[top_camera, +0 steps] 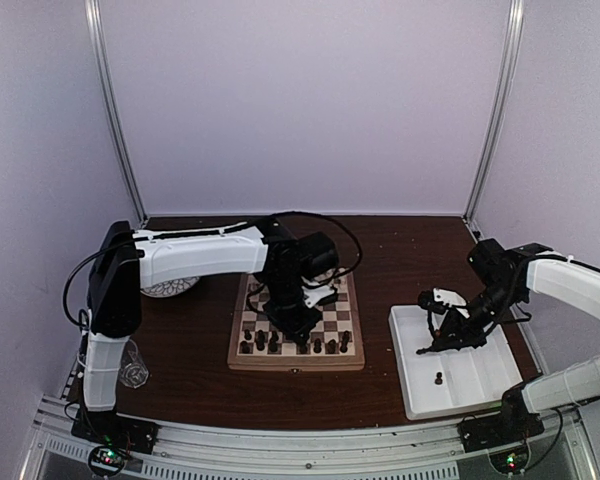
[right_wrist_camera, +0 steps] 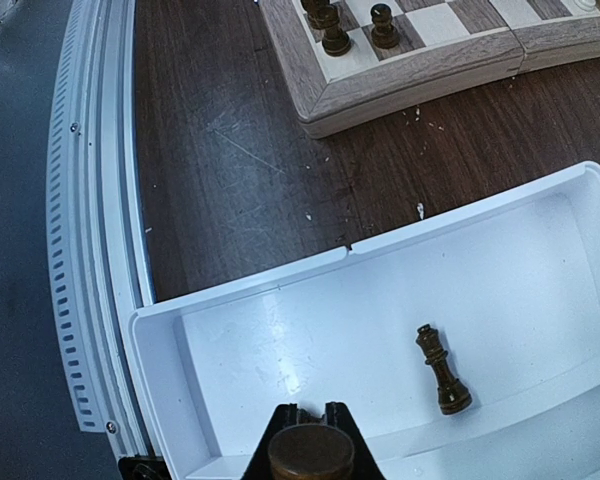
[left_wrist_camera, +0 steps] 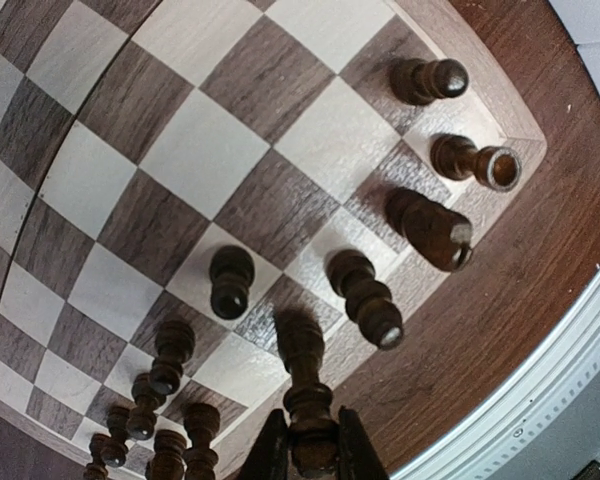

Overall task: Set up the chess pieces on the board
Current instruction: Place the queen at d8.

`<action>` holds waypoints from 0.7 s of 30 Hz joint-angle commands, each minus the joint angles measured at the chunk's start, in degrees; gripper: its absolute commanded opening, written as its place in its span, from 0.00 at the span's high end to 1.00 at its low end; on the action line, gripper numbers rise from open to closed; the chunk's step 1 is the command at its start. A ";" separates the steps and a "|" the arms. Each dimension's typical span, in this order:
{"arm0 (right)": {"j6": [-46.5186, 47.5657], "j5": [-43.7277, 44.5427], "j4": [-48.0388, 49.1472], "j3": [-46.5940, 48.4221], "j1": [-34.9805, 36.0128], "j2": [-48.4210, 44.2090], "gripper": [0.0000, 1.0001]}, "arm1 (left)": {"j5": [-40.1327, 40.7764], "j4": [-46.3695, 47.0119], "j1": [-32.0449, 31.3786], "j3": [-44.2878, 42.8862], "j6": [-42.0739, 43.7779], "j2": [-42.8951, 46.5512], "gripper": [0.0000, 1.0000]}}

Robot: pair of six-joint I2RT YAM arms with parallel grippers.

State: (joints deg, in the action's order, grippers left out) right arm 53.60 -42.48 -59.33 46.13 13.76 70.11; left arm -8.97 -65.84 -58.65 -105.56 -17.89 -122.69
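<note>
Brown turned wood is clamped between the jaws of the left end effector: a tall chessman is gripped at its upper part and held upright at the near edge of the board. Whether its base touches the square cannot be told. Other dark chess pieces are ranged upright along the board's two nearest rows, with bare squares among them. The jaws of the right end effector are closed on a second dark piece, of which only a round end is seen, held above the white tray. One tall dark piece is seen alone on the tray's floor. Board and tray are set apart on the dark wooden surface, the tray to the right.
</note>
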 commanded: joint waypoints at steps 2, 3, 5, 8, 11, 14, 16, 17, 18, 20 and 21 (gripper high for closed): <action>-0.45 0.55 0.44 0.01 -0.31 0.03 0.97 | -0.70 1.24 0.15 -2.05 0.41 -1.12 0.94; -0.48 0.50 0.43 0.01 -0.31 0.03 0.97 | -0.78 1.20 0.19 -1.97 0.48 -1.14 0.93; -0.44 0.55 0.49 0.06 -0.30 0.03 0.97 | -0.98 1.08 0.17 -1.86 0.48 -1.08 0.91; -0.43 0.56 0.53 -0.07 -0.31 0.03 0.97 | -1.29 1.12 0.16 -1.76 0.44 -1.06 0.88; -0.48 0.56 0.58 -0.07 -0.31 0.03 0.97 | -1.65 1.10 0.21 -1.86 0.49 -1.09 0.85; -0.50 0.56 0.63 -0.03 -0.30 -0.06 0.97 | -1.87 1.11 0.16 -2.02 0.48 -0.98 0.79; -0.55 0.56 0.55 -0.07 -0.30 -0.06 0.97 | -2.01 1.10 0.19 -2.15 0.41 -0.71 0.75; -0.50 0.56 0.53 -0.07 -0.27 -0.06 0.97 | -2.06 1.11 0.19 -2.11 0.40 -0.53 0.73; -0.58 0.56 0.57 -0.07 -0.31 -0.06 0.97 | -1.95 1.07 0.20 -2.11 0.36 -0.23 0.71; -0.57 0.60 0.53 -0.07 -0.31 -0.06 0.97 | -1.56 0.93 0.19 -2.30 0.23 0.33 0.67; -0.49 0.64 0.45 -0.07 -0.31 -0.06 0.97 | -1.24 0.60 0.13 -2.62 0.22 0.59 0.66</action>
State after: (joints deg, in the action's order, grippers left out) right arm 53.56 -42.41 -59.31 46.13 13.76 70.11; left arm -10.22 -65.56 -58.65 -106.32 -17.89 -123.37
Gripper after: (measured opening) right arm 0.098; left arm 0.318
